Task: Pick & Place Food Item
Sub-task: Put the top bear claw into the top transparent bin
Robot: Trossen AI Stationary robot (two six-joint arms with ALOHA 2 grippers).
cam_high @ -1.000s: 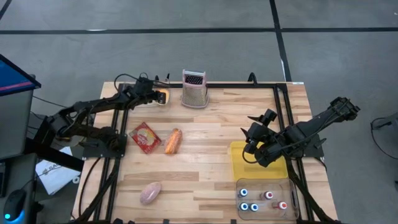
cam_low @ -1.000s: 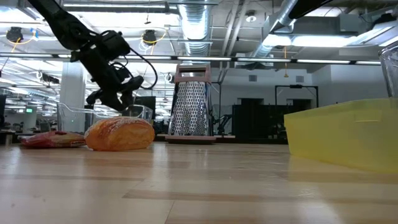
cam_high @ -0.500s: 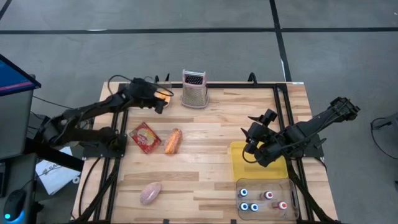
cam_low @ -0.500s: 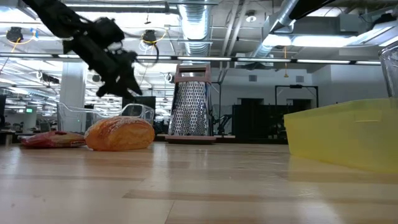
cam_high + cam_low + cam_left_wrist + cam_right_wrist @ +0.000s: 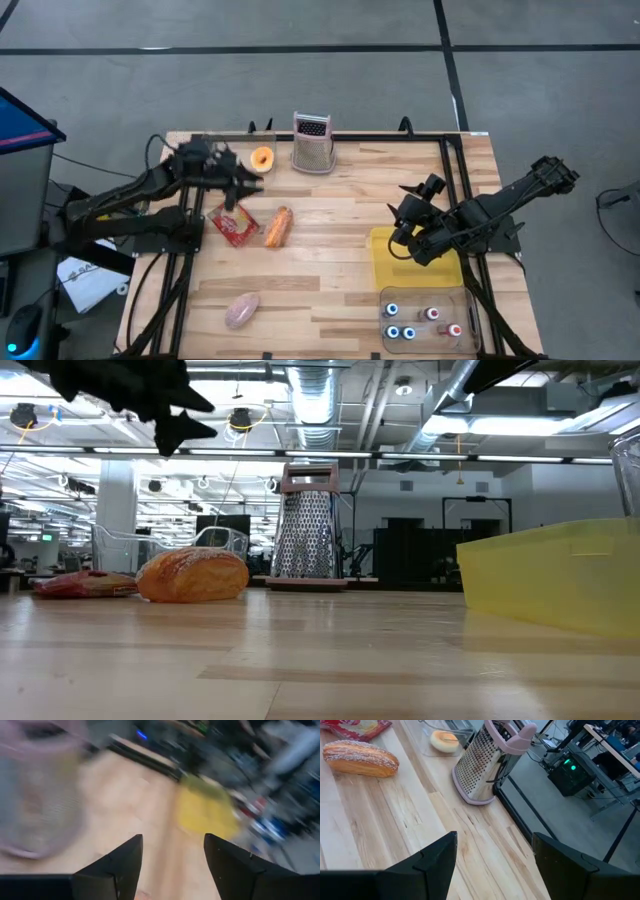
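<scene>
While the left gripper (image 5: 243, 186) hangs in the air above the table's (image 5: 330, 290) left side, between the red packet (image 5: 234, 220) and the far edge, its two fingers (image 5: 117, 870) stand apart with nothing between them. The food item that seems to matter here — a round orange-and-cream pastry (image 5: 262, 158) — sits in a clear container (image 5: 451, 740) at the far edge, just beside the metal grater (image 5: 313, 143) with the pink handle, and apart from the gripper. A sugared bread roll (image 5: 279, 226) lies next to the red packet nearer the middle, and a pink sausage-like piece (image 5: 242, 310) rests toward the near left.

The right gripper (image 5: 399, 226) waits over the right half, at the far end of the yellow bin (image 5: 392, 262) — fingers (image 5: 432, 865) spread wide and empty. Just nearer than the bin stands a clear box (image 5: 462, 318) of small bottles.
</scene>
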